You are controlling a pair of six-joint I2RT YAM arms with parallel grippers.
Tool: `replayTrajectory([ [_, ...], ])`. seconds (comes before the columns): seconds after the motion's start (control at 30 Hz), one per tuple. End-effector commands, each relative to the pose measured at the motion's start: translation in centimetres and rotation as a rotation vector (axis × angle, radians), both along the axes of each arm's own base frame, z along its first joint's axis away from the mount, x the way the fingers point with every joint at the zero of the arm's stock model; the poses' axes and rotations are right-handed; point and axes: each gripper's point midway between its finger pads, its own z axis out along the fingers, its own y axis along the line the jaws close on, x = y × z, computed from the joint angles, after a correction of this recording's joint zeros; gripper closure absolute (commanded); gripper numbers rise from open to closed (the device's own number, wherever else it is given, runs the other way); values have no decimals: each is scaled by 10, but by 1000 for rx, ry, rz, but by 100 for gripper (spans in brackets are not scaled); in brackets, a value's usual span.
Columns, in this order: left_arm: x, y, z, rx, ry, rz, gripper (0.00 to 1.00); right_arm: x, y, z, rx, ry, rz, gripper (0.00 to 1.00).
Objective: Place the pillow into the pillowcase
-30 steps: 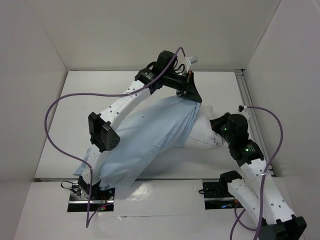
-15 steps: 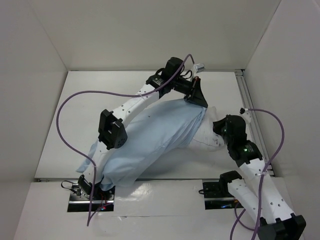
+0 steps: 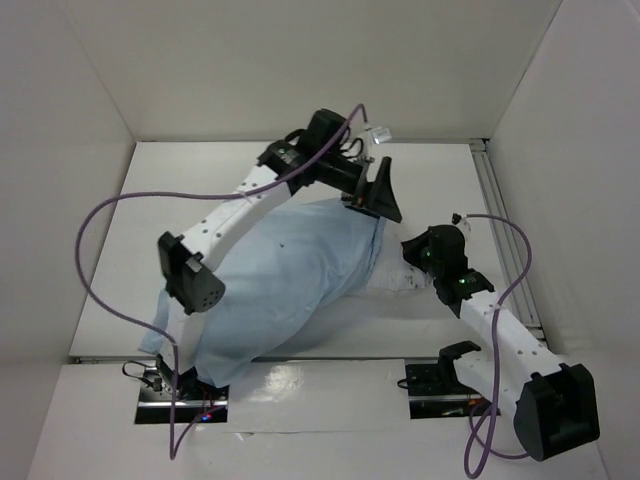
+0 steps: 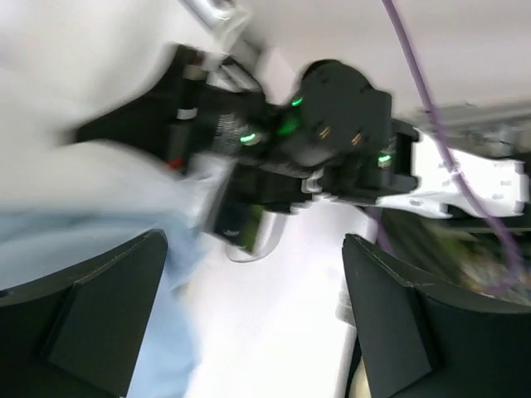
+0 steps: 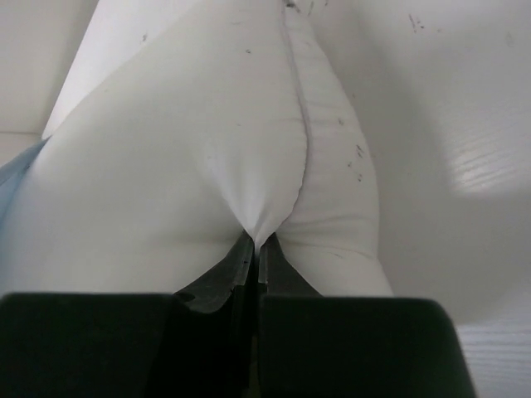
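The light blue pillowcase (image 3: 290,280) lies across the table with the white pillow (image 3: 397,282) mostly inside it; only the pillow's right end sticks out. My left gripper (image 3: 372,208) hovers open over the case's far right edge. In the left wrist view its fingers (image 4: 91,323) stand wide apart with nothing between them, and blue cloth (image 4: 170,332) shows beside the left one. My right gripper (image 3: 410,250) is shut on a pinch of pillow fabric (image 5: 259,228) at the exposed end. A sliver of pillowcase (image 5: 17,170) shows at the left of the right wrist view.
White walls enclose the table (image 3: 150,200) at the back and both sides. A metal rail (image 3: 495,200) runs along the right edge. Purple cables (image 3: 100,260) loop off both arms. The right arm's wrist (image 4: 332,141) sits close in front of the left gripper.
My left gripper has opened and let go of the pillowcase edge, which has dropped onto the pillow. The right gripper has moved down and slightly left with the pillow.
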Motion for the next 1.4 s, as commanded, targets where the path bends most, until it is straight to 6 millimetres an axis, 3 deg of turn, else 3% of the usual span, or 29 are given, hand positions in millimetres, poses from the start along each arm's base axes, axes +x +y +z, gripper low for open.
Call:
replayTrajectory([
  [0.0,32,79,30,96,-247,250,0,-13,-6,-1,-29,69,-17,100],
  [0.03,43,106,28,139,-250,338,0,-14,-11,-2,-45,69,-40,100],
  [0.07,44,142,48,170,-313,484,0,-16,-13,-3,-55,84,-48,100],
  [0.1,45,166,23,250,-274,563,0,-16,-15,-3,-60,82,-55,100],
  [0.17,59,235,13,365,-283,828,0,-17,-18,-1,-59,81,-64,100],
  [0.2,43,266,30,345,-287,958,0,-15,-18,2,-64,71,-60,100],
  [0.23,34,290,-3,430,-226,1031,0,-16,-16,2,-59,73,-52,100],
  [0.27,34,324,-10,476,-221,1169,0,-13,-19,4,-63,62,-56,100],
  [0.3,24,342,-19,495,-177,1252,0,-14,-17,0,-62,78,-47,100],
  [0.33,2,367,-38,548,-128,1330,0,-13,-15,2,-55,70,-40,100],
  [0.37,-7,386,-48,599,-112,1420,0,-11,-14,0,-56,75,-39,100],
  [0.43,-32,403,-75,636,-20,1513,0,-7,-12,0,-59,76,-24,100],
  [0.53,-59,411,-116,681,129,1560,0,-2,-10,4,-55,72,-13,100],
  [0.6,-64,399,-138,672,212,1510,0,0,-10,2,-64,70,-7,100],
  [0.63,-69,395,-161,700,255,1478,0,2,-9,6,-61,62,-8,100],
  [0.7,-59,376,-173,637,296,1410,0,3,-7,5,-57,64,0,100],
  [0.77,-49,364,-187,596,299,1340,9,5,-7,9,-55,55,0,100],
  [0.8,-42,345,-190,555,299,1216,19,5,-7,9,-63,54,6,100],
  [0.83,-30,336,-189,514,278,1180,65,5,-7,9,-63,54,6,100],
  [0.87,-16,329,-174,478,252,1153,89,5,-7,14,-61,45,6,100],
  [0.9,-7,324,-178,499,266,1108,100,4,-7,14,-69,44,10,100],
  [0.93,3,321,-168,487,244,1095,100,5,-9,13,-74,42,3,100],
  [0.97,24,320,-139,447,174,1110,100,5,-9,16,-81,41,8,100],
  [1.0,34,318,-128,453,126,1127,100,4,-11,14,-88,49,0,100],
  [1.03,50,317,-102,425,53,1142,100,6,-11,18,-95,39,6,100],
  [1.1,74,319,-77,410,-50,1195,100,5,-11,21,-93,30,6,100],
  [1.3,137,324,-41,440,-207,1232,100,17,24,17,24,-6,132,100],
  [1.33,150,328,-48,473,-224,1244,100,21,36,14,44,2,176,100],
  [1.37,154,323,-37,479,-261,1217,72,29,40,23,51,-9,185,100],
])
